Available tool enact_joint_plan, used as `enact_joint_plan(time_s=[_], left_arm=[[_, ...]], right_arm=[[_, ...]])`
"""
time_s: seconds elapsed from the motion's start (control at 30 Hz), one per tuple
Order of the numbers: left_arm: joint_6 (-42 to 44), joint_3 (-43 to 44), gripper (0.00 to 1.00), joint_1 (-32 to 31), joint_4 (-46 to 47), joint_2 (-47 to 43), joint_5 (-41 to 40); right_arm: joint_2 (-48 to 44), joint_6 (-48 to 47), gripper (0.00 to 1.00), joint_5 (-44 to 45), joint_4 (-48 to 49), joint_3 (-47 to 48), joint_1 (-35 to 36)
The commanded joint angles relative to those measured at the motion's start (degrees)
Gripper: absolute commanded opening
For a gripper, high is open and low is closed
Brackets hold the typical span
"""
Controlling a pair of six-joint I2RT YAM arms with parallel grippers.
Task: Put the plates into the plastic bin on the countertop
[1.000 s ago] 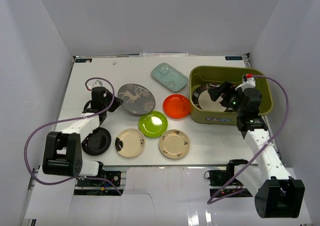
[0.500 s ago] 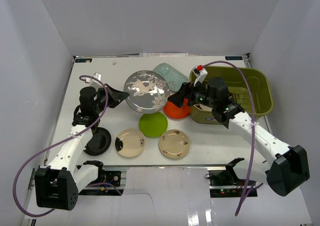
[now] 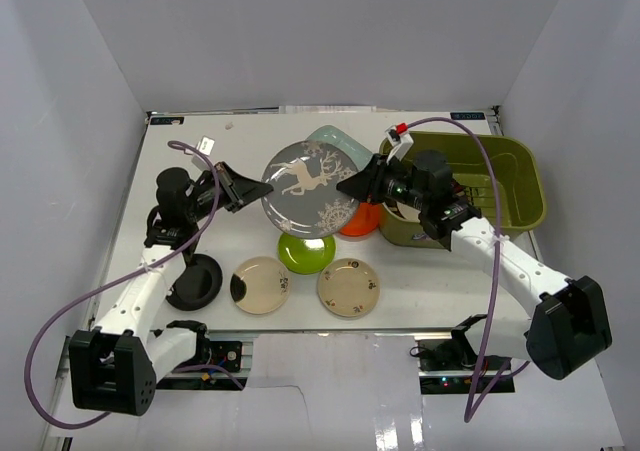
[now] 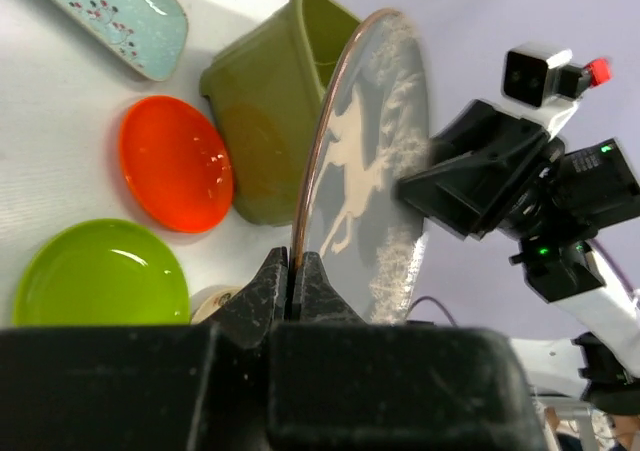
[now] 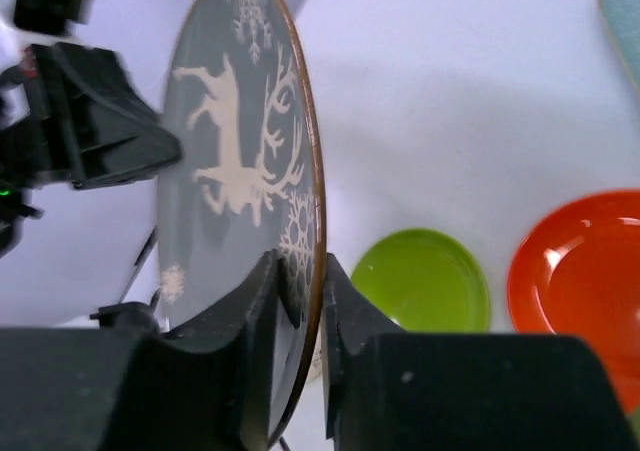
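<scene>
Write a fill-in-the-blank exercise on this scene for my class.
Held by the left tool and right tool, the grey plate in the air shows a white ___.
The black plate on the countertop lies beside the ___ arm.
The plate nearest the right arm's base is coloured ___.
The plastic bin stands nearest the ___ arm.
Missing words: deer, left, cream, right.
</scene>
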Motion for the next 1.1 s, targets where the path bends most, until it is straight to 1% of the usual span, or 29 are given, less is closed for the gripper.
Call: enact_joint_plan(time_s=[0.0, 0.03, 0.13, 0.17, 0.2, 0.23, 0.27, 0.3, 0.33, 0.37, 0.4, 0.43, 0.47, 0.53, 0.57, 0.6, 0.67, 0.7, 0.77, 0.8, 0.83, 0.9, 0.97, 1.03, 1.07], left_arm=[[-4.29, 5.60, 0.02, -0.58, 8.54, 0.36, 6.88], [-4.37, 6.04, 0.14, -0.58, 8.63, 1.76, 7.33], [-2.98, 7.27, 0.46, -0.75, 7.93, 3.18, 4.97], [-1.49, 8.23, 0.60, -0.84, 4.10, 3.71, 1.83], [1.48, 10.51, 0.64, -0.84, 2.15, 4.41, 0.14], [2.56, 11.23, 0.66, -0.84, 0.65, 5.89, -1.27], [3.18, 11.41, 0.67, -0.84, -0.06, 6.60, -2.76], [3.18, 10.80, 0.67, -0.93, -0.07, 7.31, -6.00], [1.88, 10.53, 0.67, -0.93, 0.19, 9.66, -7.07], [1.17, 10.18, 0.67, -1.02, 2.28, 11.25, -7.43], [0.64, 10.53, 0.67, -1.10, 3.00, 13.18, -7.43], [0.29, 11.05, 0.67, -1.19, 3.18, 15.29, -7.61], [-0.15, 11.41, 0.66, -1.71, 4.14, 19.23, -7.78], [-0.33, 12.37, 0.66, -2.42, 5.11, 22.77, -9.79], [-0.24, 12.72, 0.66, -3.29, 6.07, 26.35, -10.50], [0.10, 13.60, 0.66, -3.56, 6.08, 28.39, -11.12], [0.63, 16.67, 0.65, -4.18, 5.91, 32.25, -12.00], [1.16, 17.73, 0.65, -4.53, 5.82, 35.84, -12.35], [2.12, 21.58, 0.65, -5.85, 4.33, 39.29, -14.46], [3.26, 23.17, 0.66, -6.37, 3.54, 42.96, -14.90], [3.79, 24.93, 0.66, -7.16, 2.75, 44.82, -15.51], [5.28, 30.18, 0.67, -7.96, 0.46, 49.99, -16.22], [5.64, 34.06, 0.68, -8.66, -1.04, 53.09, -16.92], [5.65, 36.10, 0.69, -8.93, -1.47, 56.86, -17.71], [5.73, 38.28, 0.70, -9.10, -1.65, 59.32, -18.33]], right_arm=[[0.50, 3.73, 0.14, -2.43, 5.81, -0.07, -0.80], [0.24, 4.26, 0.08, -2.69, 6.15, -0.16, -1.07], [-2.74, 6.63, 0.08, -1.82, 7.29, -1.21, -3.79], [-3.80, 7.07, 0.08, -1.64, 7.47, -1.38, -5.02], [-4.68, 7.95, 0.08, -1.72, 7.47, -1.30, -8.33], [-6.17, 8.31, 0.08, -3.11, 7.47, -1.12, -10.28], [-6.79, 8.74, 0.08, -4.35, 7.39, -1.04, -12.48], [-8.02, 9.71, 0.08, -5.49, 7.39, -1.21, -17.20], [-8.46, 10.24, 0.08, -7.59, 7.39, -1.38, -19.77], [-8.81, 10.68, 0.08, -8.83, 7.30, -1.56, -22.40], [-9.43, 12.25, 0.08, -10.15, 7.30, -2.17, -28.00], [-9.78, 12.79, 0.08, -12.25, 7.39, -2.53, -30.40], [-9.96, 12.79, 0.08, -12.62, 7.30, -2.88, -35.04], [-11.18, 12.09, 0.08, -12.01, 5.81, -4.19, -38.67], [-11.54, 11.91, 0.08, -11.92, 5.37, -6.03, -40.34], [-11.89, 11.83, 0.08, -11.66, 4.93, -7.09, -43.49], [-12.60, 12.87, 0.08, -11.65, 5.19, -10.60, -46.50], [-12.42, 13.14, 0.08, -11.83, 5.36, -11.48, -48.86], [-11.90, 12.53, 0.08, -11.48, 5.37, -13.07, -50.46], [-11.63, 12.09, 0.08, -11.22, 5.37, -13.34, -51.51], [-10.67, 11.57, 0.08, -10.52, 4.76, -13.43, -51.78], [-9.09, 8.85, 0.08, -9.11, 3.18, -12.82, -51.87], [-8.21, 5.34, 0.08, -7.18, 0.54, -12.46, -51.87], [-6.71, 3.57, 0.10, -5.69, -1.22, -12.02, -51.87], [-6.01, 2.69, 0.12, -4.98, -1.49, -12.46, -51.87]])
